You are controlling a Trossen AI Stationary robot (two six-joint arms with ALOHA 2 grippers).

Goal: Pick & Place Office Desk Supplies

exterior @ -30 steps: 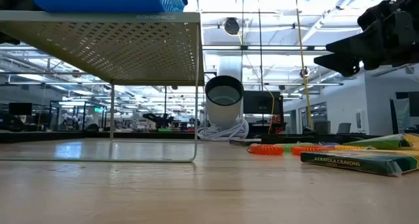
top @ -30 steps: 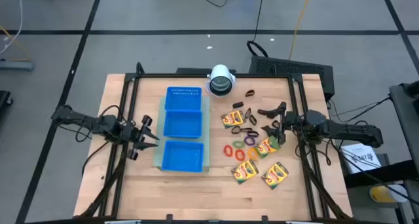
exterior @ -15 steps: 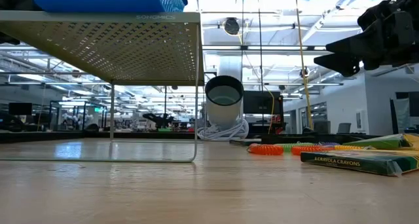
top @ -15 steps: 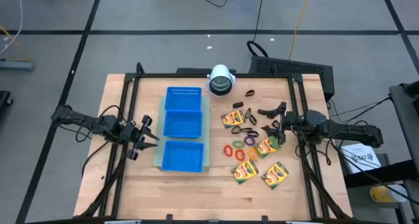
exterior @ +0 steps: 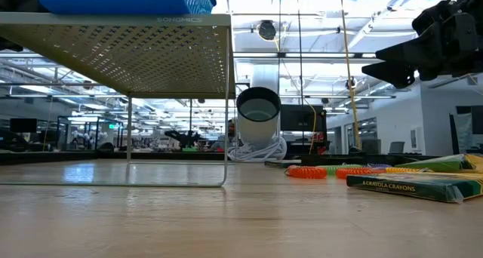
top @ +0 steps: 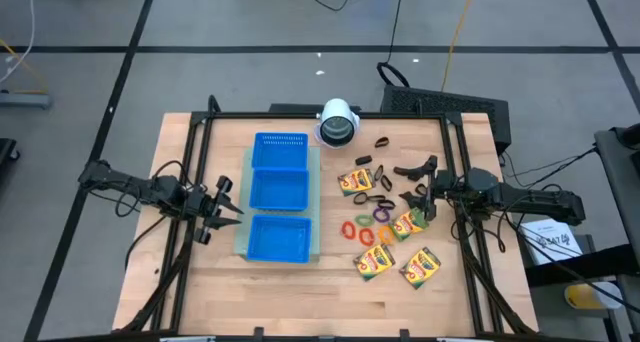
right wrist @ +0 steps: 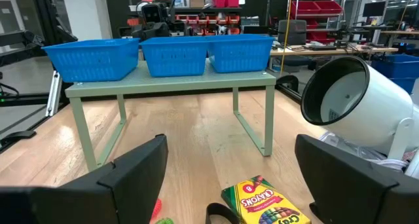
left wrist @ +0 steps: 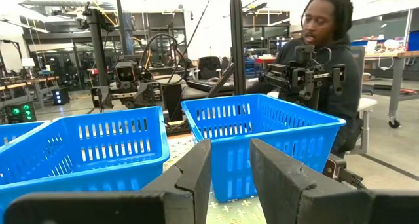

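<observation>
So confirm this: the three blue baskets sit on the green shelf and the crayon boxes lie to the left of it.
Wrong side. The high view shows the crayon boxes lying right of the green shelf; the three blue baskets do sit on it.

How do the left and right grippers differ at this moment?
The left gripper sits beside the blue baskets, fingers only narrowly apart; the right gripper hovers over the crayon boxes and coloured rings, fingers spread wide. Neither holds anything.
</observation>
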